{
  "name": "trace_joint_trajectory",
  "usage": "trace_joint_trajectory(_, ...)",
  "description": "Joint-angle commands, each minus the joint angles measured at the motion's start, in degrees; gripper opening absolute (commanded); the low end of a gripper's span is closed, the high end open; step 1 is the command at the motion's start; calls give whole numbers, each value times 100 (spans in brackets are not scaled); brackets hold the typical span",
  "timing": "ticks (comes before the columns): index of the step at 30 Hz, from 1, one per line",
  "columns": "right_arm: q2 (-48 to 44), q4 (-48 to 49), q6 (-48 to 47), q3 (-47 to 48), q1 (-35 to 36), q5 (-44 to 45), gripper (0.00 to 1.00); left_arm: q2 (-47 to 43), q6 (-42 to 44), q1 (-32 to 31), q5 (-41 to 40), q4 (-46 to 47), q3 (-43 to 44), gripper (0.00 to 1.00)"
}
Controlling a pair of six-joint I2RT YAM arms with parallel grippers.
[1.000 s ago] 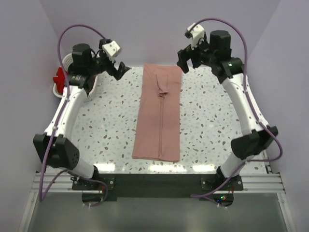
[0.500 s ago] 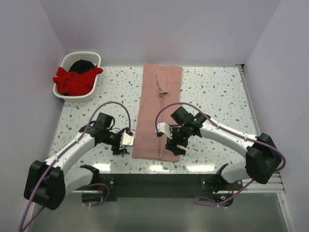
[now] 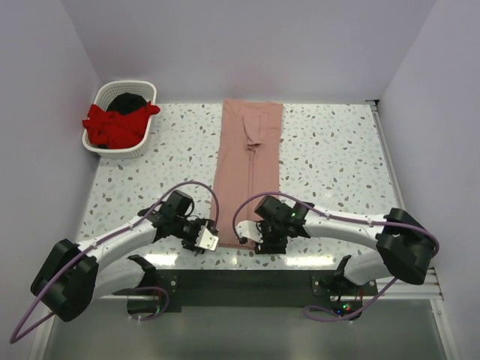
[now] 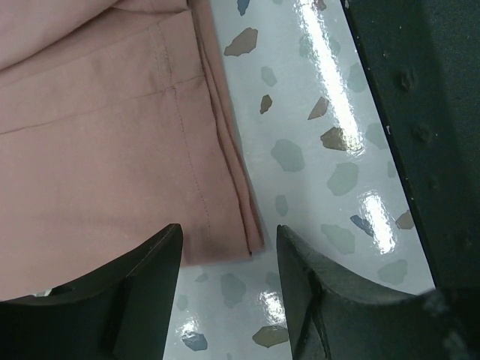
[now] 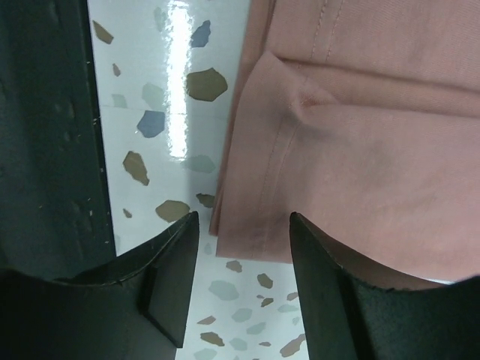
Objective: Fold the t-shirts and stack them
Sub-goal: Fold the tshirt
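Down the middle of the desk (image 3: 330,157), the salmon-pink t-shirt (image 3: 247,180) lies folded into a long strip running from the far edge to the near edge. The left pincer (image 3: 204,241) sits low over its near-left corner, half open and holding nothing. The right pincer (image 3: 264,244) does likewise at the near-right corner. The red t-shirt (image 3: 112,124) and the black t-shirt (image 3: 127,101) lie in the white basket (image 3: 96,147) at the far-left corner.

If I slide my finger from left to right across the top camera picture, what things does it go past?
The white basket → left gripper → right gripper. The pink t-shirt stretches across both grippers' spots, so it has no clear place.
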Motion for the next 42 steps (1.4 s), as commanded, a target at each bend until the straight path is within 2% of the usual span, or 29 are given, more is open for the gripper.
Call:
trace_joint_trajectory(1, 170, 581, -130, -71, 102, 325, 55, 157, -47, -130, -127, 563, -83, 58)
trace_joint_trajectory(6, 390, 757, -147, -158, 163, 440, 49, 394, 14, -376, -407, 800, -206, 57)
trace_joint_trajectory(9, 346, 880, -261, -351, 268, 623, 47, 570, 198, -376, -531, 722, -206, 50)
trace_joint_trajectory(12, 381, 1012, -341, -519, 356, 729, 41, 535, 269, -394, -514, 766, -276, 35)
trace_joint_trajectory(13, 468, 1021, -341, -519, 356, 747, 32, 535, 269, -394, -488, 783, -294, 26)
trace_joint_trajectory(15, 583, 1021, -306, -493, 391, 774, 18, 527, 217, -411, -461, 748, -276, 15)
trace_joint_trajectory(16, 618, 1004, -306, -475, 409, 791, 4, 518, 217, -429, -426, 696, -224, 7)
trace_joint_trajectory(17, 566, 925, -288, -458, 453, 791, 0, 457, 321, -551, -452, 452, -197, 0)
trace_joint_trajectory(22, -347, 504, -279, -475, 655, 598, 0, -228, -38, -921, -286, -112, -65, 0)
trace_joint_trajectory(26, -681, -42, -349, -203, 647, 440, 0, -572, -897, -930, -232, -183, 277, 0)
trace_joint_trajectory(28, -980, -42, -429, -141, 568, 405, 0, -423, -987, -843, -119, -262, 636, 0)
trace_joint_trajectory(33, -1043, -429, -849, 403, -125, 142, 0, 226, -830, 18, 399, -412, 1357, 0)
trace_joint_trajectory(37, -771, -456, -1438, 869, -943, -87, 0, 772, -671, 309, 453, -342, 2051, 0)
trace_joint_trajectory(42, 2, -262, -2115, 1589, -1673, -254, 0, 1440, -768, 555, 286, 378, 2509, 0)
